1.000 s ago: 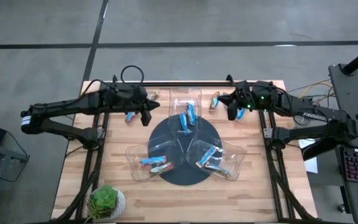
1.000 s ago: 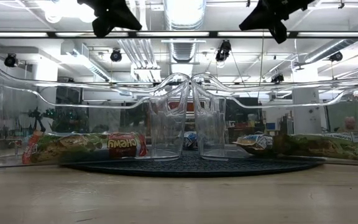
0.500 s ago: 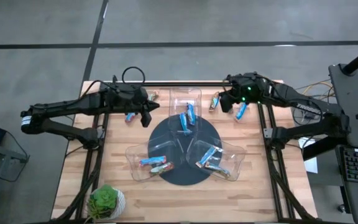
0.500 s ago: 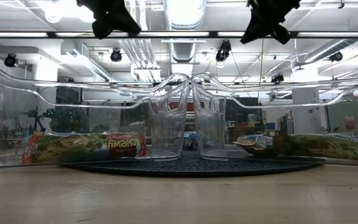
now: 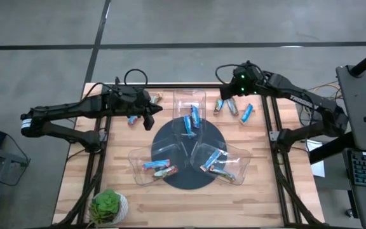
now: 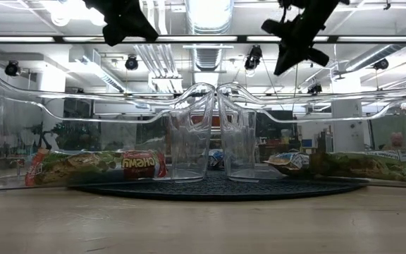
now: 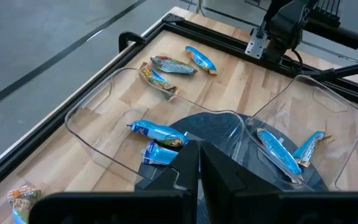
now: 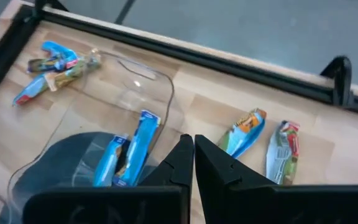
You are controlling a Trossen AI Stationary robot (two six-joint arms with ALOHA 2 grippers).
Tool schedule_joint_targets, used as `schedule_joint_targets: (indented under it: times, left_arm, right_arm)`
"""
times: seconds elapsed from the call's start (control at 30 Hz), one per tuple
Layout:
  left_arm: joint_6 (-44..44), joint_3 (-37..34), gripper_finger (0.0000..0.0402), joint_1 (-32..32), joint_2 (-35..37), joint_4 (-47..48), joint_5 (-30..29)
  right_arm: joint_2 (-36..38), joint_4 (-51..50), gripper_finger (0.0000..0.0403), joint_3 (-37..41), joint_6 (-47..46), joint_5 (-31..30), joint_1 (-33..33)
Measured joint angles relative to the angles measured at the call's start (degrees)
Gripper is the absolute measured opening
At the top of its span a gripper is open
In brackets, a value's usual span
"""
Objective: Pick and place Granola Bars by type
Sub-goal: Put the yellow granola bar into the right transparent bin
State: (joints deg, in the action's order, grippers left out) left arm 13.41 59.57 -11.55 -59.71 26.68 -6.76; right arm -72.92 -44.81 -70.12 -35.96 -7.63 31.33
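Granola Bars (image 5: 193,118) lie partly sorted: we see blue ones in the clear tray (image 5: 190,102) nearest the far edge of the worktop (image 5: 265,184), and more in the two trays toward the near edge, one on the left (image 5: 152,164) and one on the right (image 5: 221,162). All three trays fan out from a dark round mat (image 5: 186,149) in the middle of the worktop, which we take to give each type its own bin within reach of both arms. Loose bars still wait on bare wood near the far edge: a group toward the far right corner (image 5: 234,107), and a few toward the far left (image 5: 134,118).

Our right gripper (image 5: 230,84) hangs over the far edge, just beyond the loose right-hand group, fingers together and holding nothing; we judge it is lining up for a pick there and must open first. Our left gripper (image 5: 150,119) is poised between the loose left-hand bars and the far tray, fingers likewise together and empty. A potted plant (image 5: 108,207) sits at the near left corner, clear of the work.
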Motion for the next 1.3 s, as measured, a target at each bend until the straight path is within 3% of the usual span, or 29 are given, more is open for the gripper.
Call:
schedule_joint_targets:
  times: [0.3,0.43,0.9,1.3]
  left_arm:
    - [-0.07,0.0,0.0,0.0,0.03,0.02,0.0]
    - [-0.09,0.0,0.0,0.01,0.08,0.02,-0.16]
    - [-0.17,0.0,0.0,0.0,2.61,0.02,-2.38]
    - [0.0,0.0,0.0,0.0,2.65,0.0,-3.72]
  right_arm:
    - [-6.73,0.01,0.0036,0.08,0.24,1.01,2.04]
    - [-9.49,0.01,0.0076,0.1,0.25,3.6,3.52]
    - [-14.08,-0.07,0.0216,0.14,-2.36,3.62,7.59]
    - [-21.23,-0.23,0.0236,0.14,-7.66,6.75,9.38]
